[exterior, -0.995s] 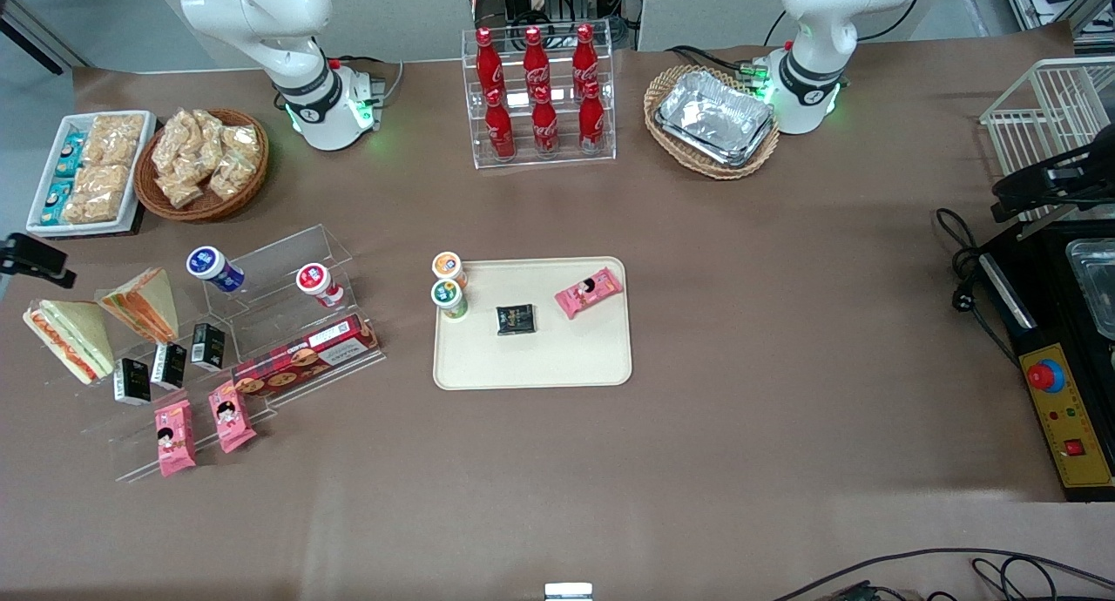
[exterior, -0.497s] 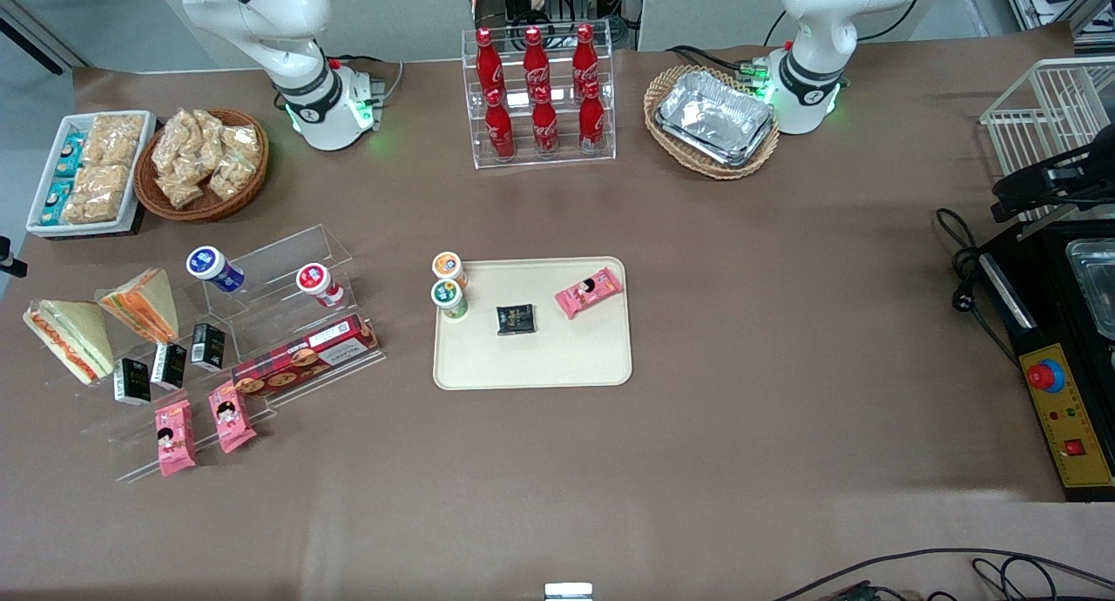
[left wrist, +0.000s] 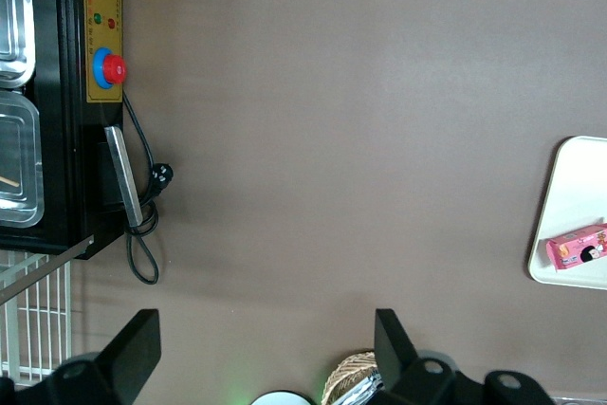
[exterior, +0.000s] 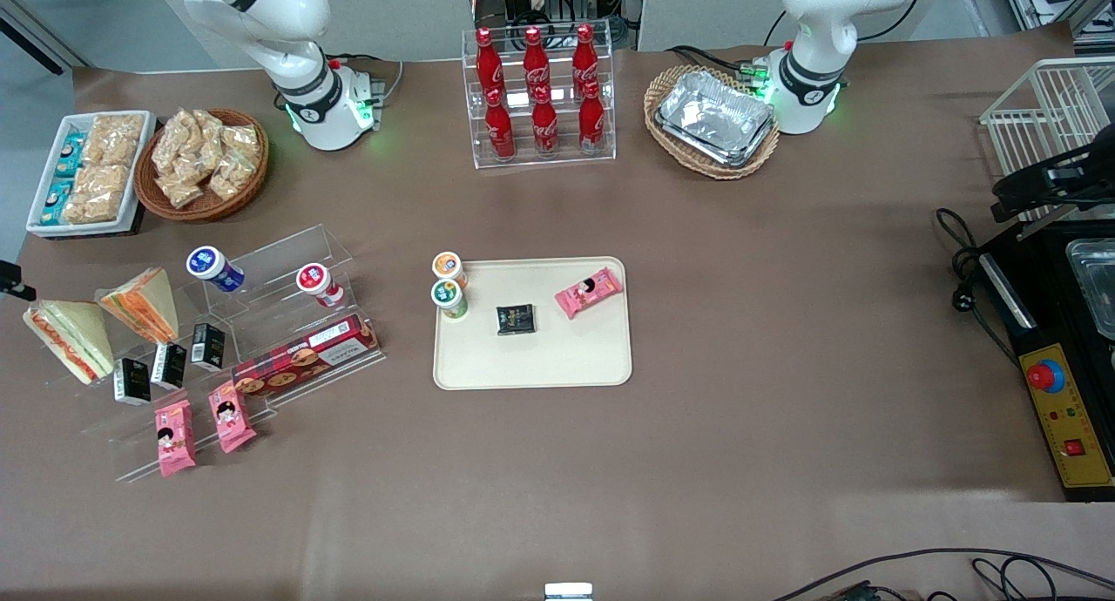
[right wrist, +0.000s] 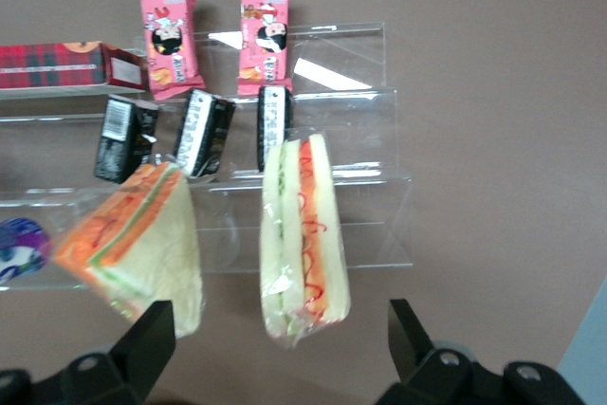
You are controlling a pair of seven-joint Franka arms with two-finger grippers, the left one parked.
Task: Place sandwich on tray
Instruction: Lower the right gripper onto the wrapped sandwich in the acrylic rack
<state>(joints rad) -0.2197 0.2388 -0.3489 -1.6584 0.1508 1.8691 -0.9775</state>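
Observation:
The sandwich (exterior: 71,341) is a pale wedge in clear wrap with a red and white filling. It leans on a clear acrylic stand (exterior: 261,322) toward the working arm's end of the table, beside the orange-striped wedge sandwich (exterior: 142,303). In the right wrist view the sandwich (right wrist: 303,234) lies between my gripper's (right wrist: 277,348) wide-open, empty fingers and ahead of them, not touched. In the front view only a black bit of the gripper (exterior: 9,279) shows, above the sandwich's end. The cream tray (exterior: 533,364) lies mid-table; its edge also shows in the left wrist view (left wrist: 569,196).
The tray holds two small cups (exterior: 449,296), a black packet (exterior: 515,319) and a pink snack pack (exterior: 589,292). The stand carries black cartons (right wrist: 204,133), pink packs (right wrist: 169,37), a red biscuit box (exterior: 305,357) and two yoghurt cups (exterior: 213,268). Cola bottles (exterior: 537,96) and baskets stand farther from the front camera.
My gripper has slid almost out of the front view toward the working arm's end, then come a little nearer the front camera. Nothing on the table moved.

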